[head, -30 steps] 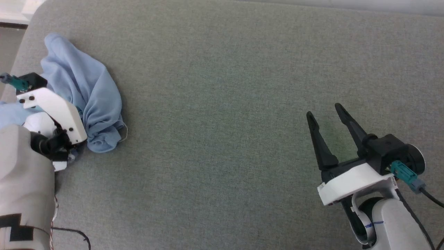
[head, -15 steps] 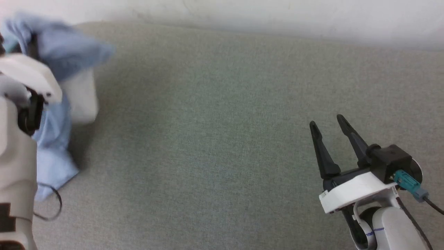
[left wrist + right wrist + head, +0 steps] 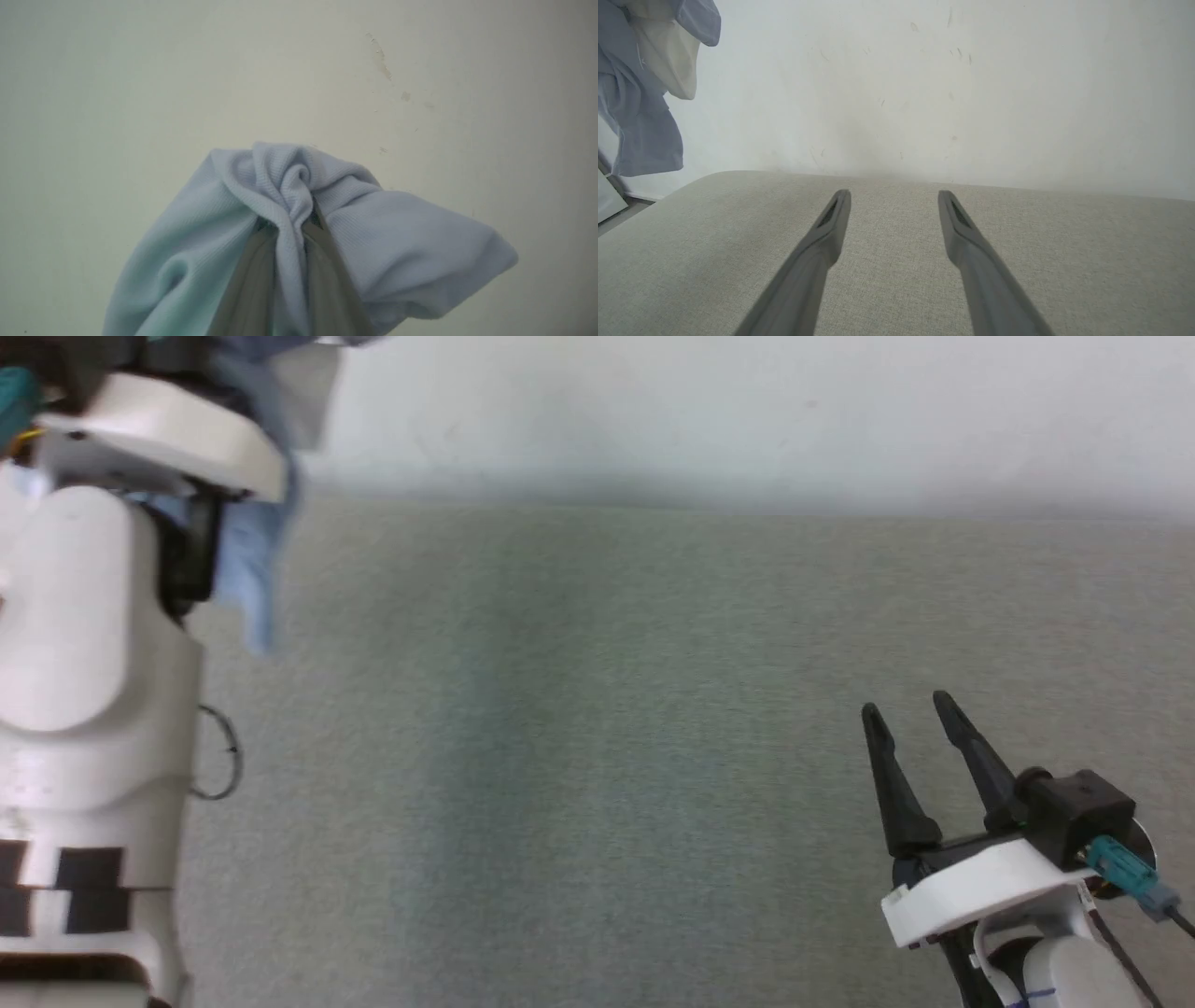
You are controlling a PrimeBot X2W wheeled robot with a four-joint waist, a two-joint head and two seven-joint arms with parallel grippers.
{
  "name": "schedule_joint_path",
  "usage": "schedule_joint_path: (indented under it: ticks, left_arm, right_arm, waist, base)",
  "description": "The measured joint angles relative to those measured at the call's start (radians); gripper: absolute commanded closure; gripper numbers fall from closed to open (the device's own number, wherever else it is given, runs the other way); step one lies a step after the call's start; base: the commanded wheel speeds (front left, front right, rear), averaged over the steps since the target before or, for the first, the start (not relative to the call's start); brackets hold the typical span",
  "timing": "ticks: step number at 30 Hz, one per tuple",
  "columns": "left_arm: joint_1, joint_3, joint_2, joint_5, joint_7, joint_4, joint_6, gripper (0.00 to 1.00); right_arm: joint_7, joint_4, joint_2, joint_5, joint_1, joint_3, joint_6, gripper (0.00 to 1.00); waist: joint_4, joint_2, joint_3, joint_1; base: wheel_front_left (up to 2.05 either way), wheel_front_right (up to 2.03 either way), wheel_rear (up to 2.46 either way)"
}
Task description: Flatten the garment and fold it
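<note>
Checking the head view: where is the garment (image 3: 254, 560) relative to the grey padded surface (image 3: 597, 756)?

— Above the surface's far-left corner. The light-blue cloth hangs bunched beside the left arm (image 3: 84, 616), in front of the pale wall (image 3: 747, 411) that rises behind the surface. The right gripper (image 3: 906, 703) sits over the surface's near-right area, fingers spread, nothing between them.

— Left wrist view: condition of the left gripper (image 3: 289, 219)?

— Jaws drawn together and clamped on a twisted fold of the garment (image 3: 397, 242). Cloth bulges past the fingertips and drapes down both sides of the fingers (image 3: 250, 284). The wall forms the background.

— Right wrist view?

— The right gripper (image 3: 894, 193) points across the surface (image 3: 896, 280) toward the wall, fingers well apart and gripping nothing. The garment (image 3: 640, 126) hangs above the surface's far-left corner, and its lowest edge is clear of the surface. A pale part shows among the upper folds, and I cannot tell what it is.
</note>
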Motion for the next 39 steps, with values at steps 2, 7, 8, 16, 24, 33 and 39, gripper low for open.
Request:
schedule_joint_path:
  ticks: [2,7,8,16,24,33,39]
  left_arm:
    - [0.009,-0.016,-0.031,-0.010,0.019,-0.052,0.000,1.00]
    - [0.095,-0.044,-0.105,-0.068,0.089,-0.200,-0.001,1.00]
    - [0.121,-0.054,-0.121,-0.080,0.105,-0.230,-0.001,1.00]
    - [0.446,-0.111,-0.230,-0.196,0.193,-0.335,0.019,1.00]
    - [0.750,-0.170,-0.254,-0.212,0.129,-0.162,0.046,1.00]
    - [0.794,-0.222,-0.257,-0.137,0.000,-0.153,0.048,0.00]
    - [0.793,-0.179,-0.260,-0.117,-0.025,-0.279,0.097,0.00]
  right_arm:
    - [0.002,-0.002,0.000,0.005,0.012,-0.007,0.000,0.00]
    - [0.008,-0.010,0.000,0.011,0.038,-0.019,0.000,0.00]
    - [0.010,-0.013,0.000,0.014,0.042,-0.023,0.000,0.00]
    - [0.011,-0.020,-0.001,0.030,0.055,-0.032,0.000,0.00]
    - [0.001,-0.011,-0.001,0.039,0.055,-0.023,0.000,0.00]
    - [0.000,-0.002,-0.001,0.039,0.055,-0.028,0.000,0.00]
    - [0.009,-0.001,-0.001,0.035,0.055,-0.034,0.000,0.00]
  waist:
    - [-0.026,0.0000,-0.013,0.0001]
    - [-0.098,0.0000,-0.040,0.0001]
    - [-0.112,0.0000,-0.044,0.0000]
    - [-0.213,0.0000,-0.053,0.0001]
    - [-0.246,0.0000,-0.022,0.0002]
    - [-0.229,0.0000,-0.021,0.0002]
    - [-0.208,0.0000,-0.034,0.0002]
  base:
    - [0.00,0.00,0.00]
    - [0.00,0.00,0.00]
    - [0.00,0.00,0.00]
    - [0.00,0.00,0.00]
    - [0.00,0.00,0.00]
    - [0.00,0.00,0.00]
    - [0.00,0.00,0.00]
